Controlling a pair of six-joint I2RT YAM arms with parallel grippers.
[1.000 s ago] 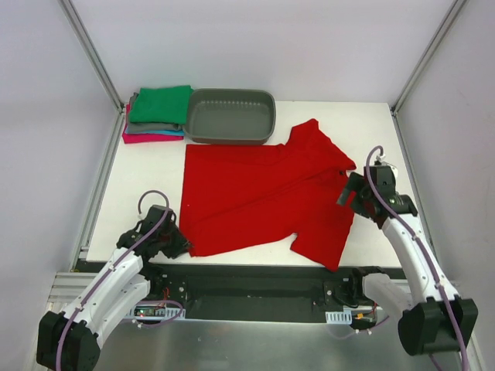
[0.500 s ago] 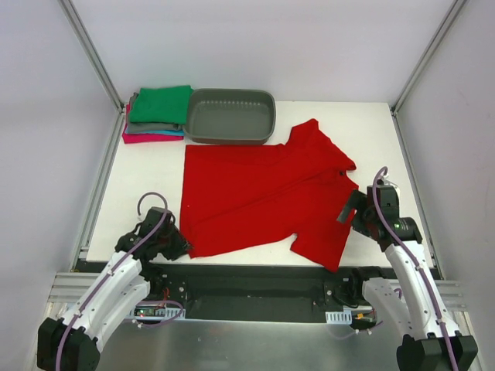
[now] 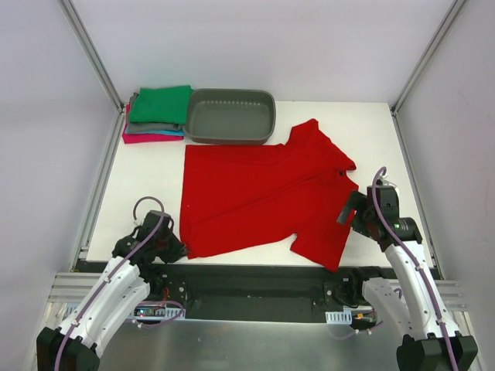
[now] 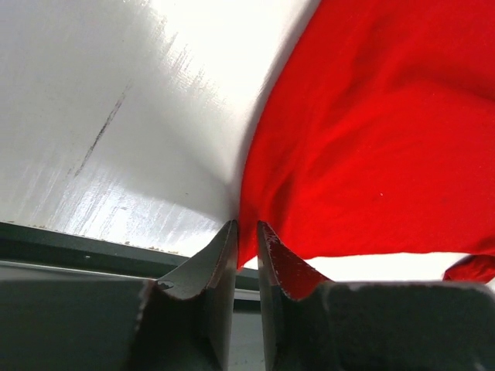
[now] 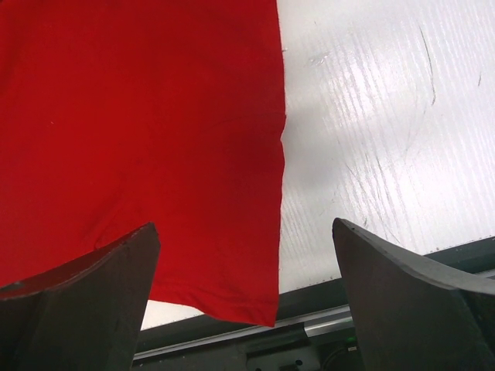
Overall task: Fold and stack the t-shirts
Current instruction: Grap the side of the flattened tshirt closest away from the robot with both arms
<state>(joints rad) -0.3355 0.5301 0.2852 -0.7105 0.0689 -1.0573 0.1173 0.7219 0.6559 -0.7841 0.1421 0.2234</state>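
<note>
A bright red t-shirt (image 3: 263,193) lies spread on the white table. It also shows in the left wrist view (image 4: 371,139) and the right wrist view (image 5: 139,131). My left gripper (image 3: 176,249) is shut on the shirt's near left corner at the table's front edge; in the left wrist view (image 4: 246,232) the cloth sits pinched between the narrow jaws. My right gripper (image 3: 349,209) is open and empty above the shirt's right edge, its fingers wide apart in the right wrist view (image 5: 246,255). Folded t-shirts, green (image 3: 161,103) on grey, teal and magenta, are stacked at the back left.
A grey oval plastic tub (image 3: 230,116) stands at the back beside the stack. The table's front edge (image 3: 255,267) with a black rail runs just below the shirt. Metal frame posts stand at the back corners.
My right arm drew back toward the near edge, from the shirt's right sleeve to its lower right edge. My left gripper shifted slightly nearer and left with the corner.
</note>
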